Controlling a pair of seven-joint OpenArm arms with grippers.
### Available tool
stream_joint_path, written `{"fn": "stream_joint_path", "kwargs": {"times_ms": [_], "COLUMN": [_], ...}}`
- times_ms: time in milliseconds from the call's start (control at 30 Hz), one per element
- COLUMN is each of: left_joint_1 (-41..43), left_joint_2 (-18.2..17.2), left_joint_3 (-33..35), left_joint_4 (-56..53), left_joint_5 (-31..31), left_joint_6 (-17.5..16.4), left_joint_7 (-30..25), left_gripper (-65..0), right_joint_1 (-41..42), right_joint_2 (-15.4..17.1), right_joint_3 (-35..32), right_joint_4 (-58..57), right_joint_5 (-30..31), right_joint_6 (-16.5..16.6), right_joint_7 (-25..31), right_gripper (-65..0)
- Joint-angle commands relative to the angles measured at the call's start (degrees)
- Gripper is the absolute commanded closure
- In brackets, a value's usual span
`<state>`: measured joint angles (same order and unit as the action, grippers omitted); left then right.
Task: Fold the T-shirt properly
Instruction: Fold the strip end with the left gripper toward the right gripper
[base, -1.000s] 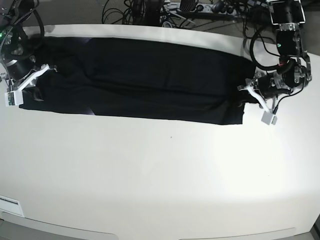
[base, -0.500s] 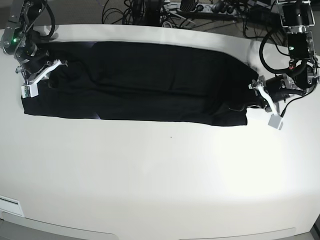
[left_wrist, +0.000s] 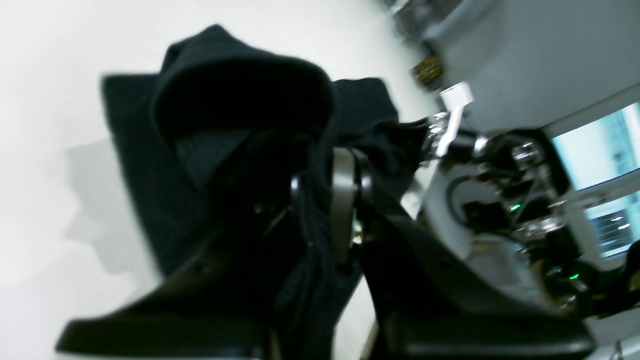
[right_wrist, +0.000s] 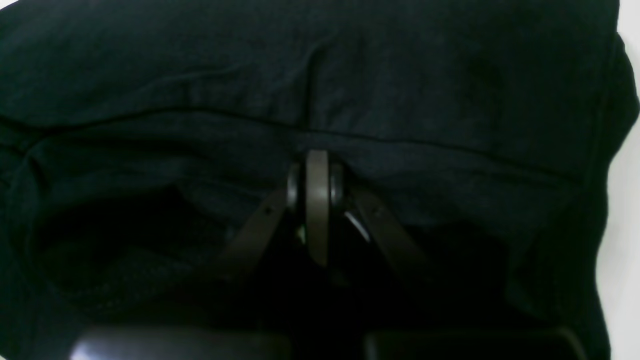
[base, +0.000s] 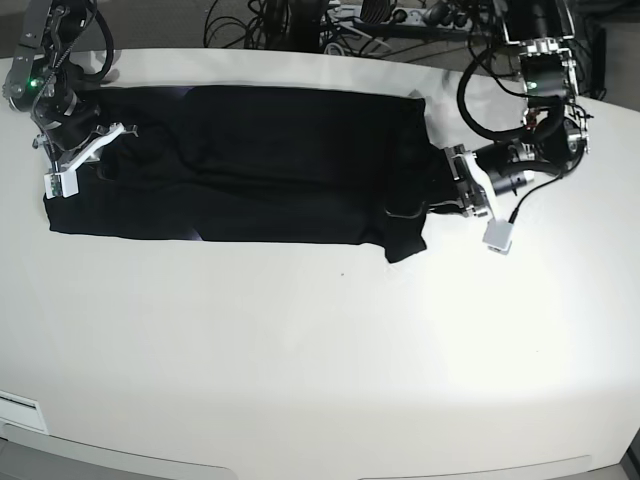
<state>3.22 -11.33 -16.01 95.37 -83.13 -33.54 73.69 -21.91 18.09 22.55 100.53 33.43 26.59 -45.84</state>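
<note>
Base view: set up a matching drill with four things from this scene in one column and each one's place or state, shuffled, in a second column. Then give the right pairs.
Things:
1. T-shirt
2. left gripper
3. right gripper
4. table

Places or states:
A. white, bare along the near side
B. black, spread along the far side
C. shut on cloth at the picture's left end
D. shut on cloth at the picture's right end

Pairs: 1-B, 2-D, 3-C, 4-A

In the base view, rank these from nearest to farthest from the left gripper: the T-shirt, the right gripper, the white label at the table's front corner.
1. T-shirt: clamped in the left gripper, at its right end.
2. Right gripper: at the far left end.
3. White label: bottom-left table corner.
</note>
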Motion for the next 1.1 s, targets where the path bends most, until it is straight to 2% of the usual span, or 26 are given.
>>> {"fn": "stream_joint_path", "kwargs": {"times_ms": [0,167,333,533,733,767,800,900,933,1067], "left_joint_1": [-0.83,-0.87,-0.87,-0.87,-0.92,-1.03,-1.09,-1.22,-1.22,-1.20], "left_joint_2": [1.11,6.25,9.29,10.25,10.78,11.28,11.74,13.86,14.60,16.24], "left_joint_3": [0.63,4.96,10.19,14.34,16.15,16.22,16.24,16.44,16.44,16.44], "left_joint_4": [0.96,0.94,0.94,0.90,0.90,0.90,0.90,0.90,0.90,0.90], "left_joint_5": [-1.87,-1.87,4.07,13.42,15.58,15.39,14.23,8.85,7.78,8.02], "left_joint_6": [-1.38,-6.46,-6.46,-6.46,-6.46,-6.46,-6.46,-4.94,-4.74,-4.81], "left_joint_7": [-0.28,-0.50,-5.42,-11.08,-14.84,-15.63,-15.67,-15.17,-14.73,-13.68], "left_gripper": [0.0,0.0,0.0,0.0,0.0,-2.8,-10.5,-35.0,-38.7,-39.2], "right_joint_1": [-0.15,-0.20,-0.15,-0.17,-0.15,-0.15,-0.15,-0.15,-0.15,-0.15], "right_joint_2": [0.72,0.74,0.83,0.83,0.83,0.83,0.83,0.83,0.83,0.83], "right_joint_3": [0.00,0.00,0.00,0.00,0.00,0.00,0.00,0.00,0.00,0.00], "right_joint_4": [0.28,0.28,0.28,0.28,0.31,0.31,0.31,0.33,0.33,0.33], "right_joint_5": [-0.87,-0.87,-0.83,-0.68,-0.07,0.61,1.29,2.47,2.60,2.58], "right_joint_6": [-0.17,-0.15,-0.15,-0.15,-0.17,-0.15,-0.11,1.11,1.18,1.53], "right_joint_7": [-1.92,-2.47,-3.04,-3.23,-4.04,-4.48,-4.81,-4.98,-4.98,-4.96], "right_gripper": [0.0,0.0,0.0,0.0,0.0,0.0,-1.1,-15.3,-18.5,-19.9]}}
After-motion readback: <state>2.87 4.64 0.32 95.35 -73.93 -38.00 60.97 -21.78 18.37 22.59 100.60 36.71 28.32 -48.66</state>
